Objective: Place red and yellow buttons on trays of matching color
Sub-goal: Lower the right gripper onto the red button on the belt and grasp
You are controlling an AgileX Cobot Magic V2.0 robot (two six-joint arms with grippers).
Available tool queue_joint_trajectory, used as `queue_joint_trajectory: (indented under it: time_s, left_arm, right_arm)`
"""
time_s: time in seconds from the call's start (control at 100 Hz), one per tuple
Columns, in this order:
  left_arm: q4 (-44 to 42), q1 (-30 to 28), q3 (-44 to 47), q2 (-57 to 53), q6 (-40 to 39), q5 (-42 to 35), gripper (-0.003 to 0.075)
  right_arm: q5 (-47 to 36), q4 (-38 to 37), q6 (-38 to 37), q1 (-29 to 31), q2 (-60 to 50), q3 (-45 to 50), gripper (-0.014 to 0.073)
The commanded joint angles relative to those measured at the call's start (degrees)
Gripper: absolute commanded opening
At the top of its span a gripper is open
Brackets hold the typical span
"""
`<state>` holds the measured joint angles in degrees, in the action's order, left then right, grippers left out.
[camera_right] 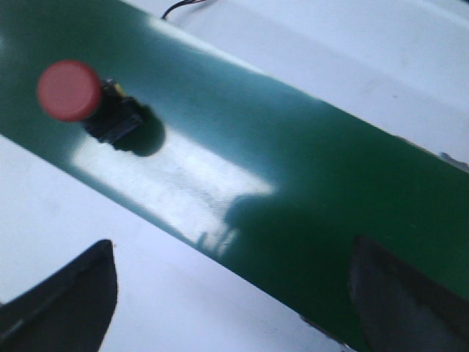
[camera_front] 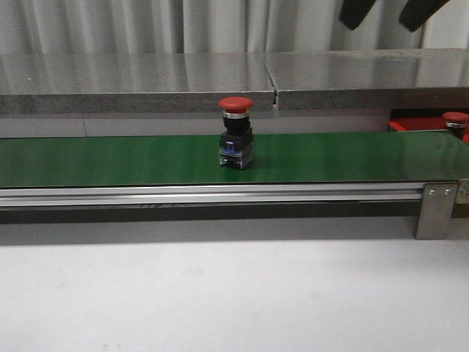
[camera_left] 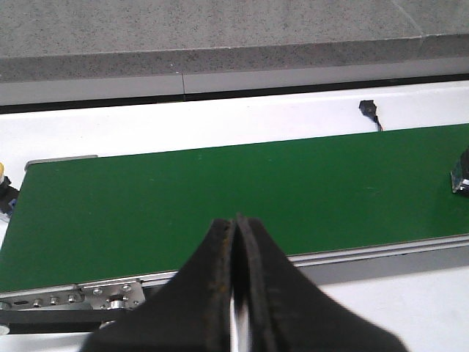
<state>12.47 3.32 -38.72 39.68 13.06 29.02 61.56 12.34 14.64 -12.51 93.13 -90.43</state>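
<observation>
- I see a red button [camera_front: 236,132] standing upright on the green belt [camera_front: 110,158], near the middle of its length in the front view, red cap up, dark body below with a bluish block at the base.
- My right wrist view looks down on that same button [camera_right: 70,91]; its cap is clear of both fingers and nothing touches it.
- The right gripper [camera_right: 234,293] has its jaws spread wide apart, one dark finger [camera_right: 69,301] over the white worktop [camera_right: 88,213] and the other over the belt edge.
- In the front view I can see two dark fingertips [camera_front: 359,11] at the top right, high above the belt.
- The left gripper [camera_left: 236,224] has its jaws pressed together with nothing between them, hanging over the near rail of the belt [camera_left: 220,191].
- A second red button [camera_front: 456,123] sits at the far right, past the belt's end, on or against the red tray [camera_front: 414,123]; I cannot tell which, as only a strip of the tray shows.
- At the left end of the belt in my left wrist view, a small yellow-topped object [camera_left: 3,183] peeks in, too cut off to identify.
</observation>
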Motion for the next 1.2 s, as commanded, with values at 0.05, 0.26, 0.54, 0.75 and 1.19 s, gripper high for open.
queue_joint_trajectory:
  time_s: [0.05, 0.26, 0.54, 0.75, 1.19]
  left_arm:
    - [0.54, 0.31, -1.56, -0.03, -0.06, -4.25, -0.0019]
    - [0.54, 0.31, -1.56, -0.03, -0.06, -4.25, -0.0019]
    - [0.54, 0.31, -1.56, -0.03, -0.06, -4.25, -0.0019]
    - [0.54, 0.31, -1.56, -0.03, -0.06, -4.25, -0.0019]
    - [0.54, 0.31, -1.56, -0.03, -0.06, -4.25, -0.0019]
  right_arm:
    - [2.78, 0.33, 5.53, -3.94, 3.52, -6.46, 0.0633]
    - [3.95, 0.87, 11.09, -7.16, 10.66, -9.43, 0.0633]
    - [-0.02, 5.26, 14.23, -7.25, 16.38, -10.40, 0.0633]
    - [-5.29, 5.68, 14.55, -7.25, 16.63, -10.40, 0.0587]
    - [-7.10, 3.90, 14.55, -6.85, 15.33, -10.40, 0.0064]
